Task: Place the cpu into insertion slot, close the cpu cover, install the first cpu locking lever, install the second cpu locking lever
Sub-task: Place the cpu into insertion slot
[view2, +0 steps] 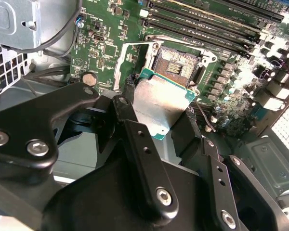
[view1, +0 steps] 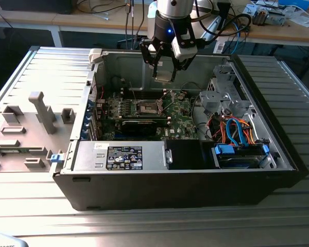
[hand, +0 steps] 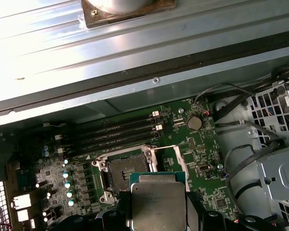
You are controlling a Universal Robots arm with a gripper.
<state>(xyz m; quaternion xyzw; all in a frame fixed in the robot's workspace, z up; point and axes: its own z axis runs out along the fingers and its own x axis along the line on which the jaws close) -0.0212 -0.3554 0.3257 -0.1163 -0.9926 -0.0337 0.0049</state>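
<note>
Fingers (view2: pixel 135 139) clamp the cpu (view2: pixel 161 103), hiding its sides.

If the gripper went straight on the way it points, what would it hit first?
The gripper holds the cpu, which would likely meet the open socket or its rim first; depth is unclear.

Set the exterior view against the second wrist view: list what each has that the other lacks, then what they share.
Exterior view adds: the whole open computer case, its power supply, the blue drive bay, and a grey fixture at the exterior view's left. Second wrist view adds: the insertion slot contacts, a coin cell, and the memory slots. Shared: the gripper shut on the cpu, held above the empty insertion slot.
</note>
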